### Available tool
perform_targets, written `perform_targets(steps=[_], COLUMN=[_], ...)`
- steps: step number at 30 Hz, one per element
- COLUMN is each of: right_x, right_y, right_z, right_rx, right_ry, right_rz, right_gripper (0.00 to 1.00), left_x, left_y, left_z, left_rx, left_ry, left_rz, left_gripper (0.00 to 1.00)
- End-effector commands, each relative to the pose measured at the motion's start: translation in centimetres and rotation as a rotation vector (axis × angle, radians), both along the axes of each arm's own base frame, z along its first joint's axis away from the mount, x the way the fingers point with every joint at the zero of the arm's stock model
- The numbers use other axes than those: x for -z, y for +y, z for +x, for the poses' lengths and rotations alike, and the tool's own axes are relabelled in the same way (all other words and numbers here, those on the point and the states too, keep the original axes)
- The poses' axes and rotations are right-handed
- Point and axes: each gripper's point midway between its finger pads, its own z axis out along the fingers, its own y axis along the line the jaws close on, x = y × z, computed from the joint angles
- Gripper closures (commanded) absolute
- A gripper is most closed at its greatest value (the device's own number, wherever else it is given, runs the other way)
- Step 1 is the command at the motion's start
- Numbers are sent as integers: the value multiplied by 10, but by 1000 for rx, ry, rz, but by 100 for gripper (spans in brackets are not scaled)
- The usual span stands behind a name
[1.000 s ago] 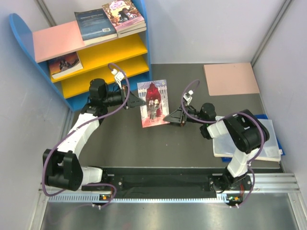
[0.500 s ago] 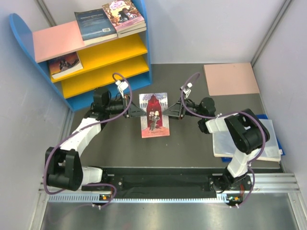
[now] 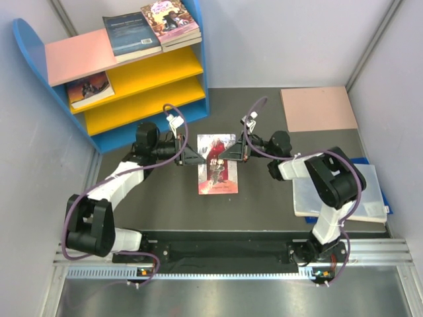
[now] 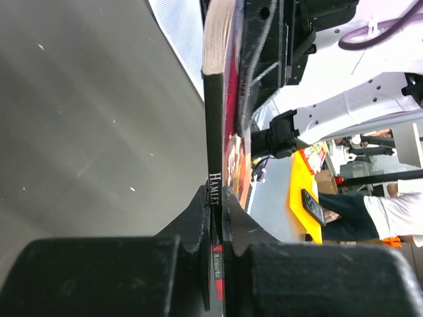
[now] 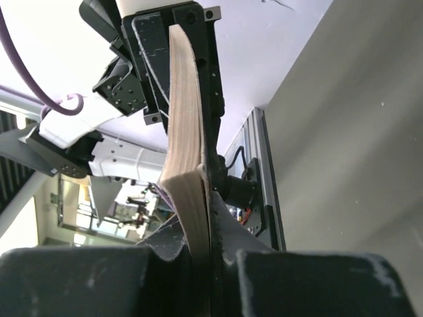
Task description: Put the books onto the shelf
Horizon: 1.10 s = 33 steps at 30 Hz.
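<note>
A red-white book point(image 3: 217, 166) hangs between both arms over the dark table. My left gripper point(image 3: 197, 157) is shut on its spine side; in the left wrist view the black spine point(image 4: 213, 132) runs up from between the jaws of that gripper point(image 4: 216, 198). My right gripper point(image 3: 232, 153) is shut on the opposite edge, and the right wrist view shows the pages point(image 5: 185, 132) pinched in it point(image 5: 201, 224). The shelf point(image 3: 152, 72) stands at the back left, with a navy book point(image 3: 132, 36) and a pink-purple book point(image 3: 170, 20) on its pink top board and a dark orange-brown book point(image 3: 89, 89) on a yellow board.
A flat pink board point(image 3: 318, 109) lies at the back right. A large pale pad point(image 3: 340, 195) lies by the right arm's base over something blue. Grey walls close in on the left, right and back.
The left gripper carried the book right and toward the front, turning it straight. The right gripper moved left to the book's free edge and shut on it.
</note>
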Motion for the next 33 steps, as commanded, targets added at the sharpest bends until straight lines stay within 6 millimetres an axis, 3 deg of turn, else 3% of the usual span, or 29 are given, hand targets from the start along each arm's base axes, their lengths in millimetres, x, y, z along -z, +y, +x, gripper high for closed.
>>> perform_targets(steps=[1,7,18,21,33], right_x=[-69,-86,-121,-133,-143], right_y=[-1,3,13,14,9], right_z=[-21,-11,20,26,37], right_rx=[-38,-36,-19,-16,-2], right_ry=[-398,-419,-473,-498,-520], right_rz=[218,231,252,258,247], right_gripper=[100,100,100,100,100], left_x=[-13,-27,-22,-23,-29], left_y=[-7,-4,5,6,8], left_z=[6,1,-8,-13,-14], left_rx=[0,-31,-122,-119,-124], left_ry=[-74,-141,-135,-144,-165], left_rz=[3,5,33,25,41], left_gripper=[94,70,67,52,60])
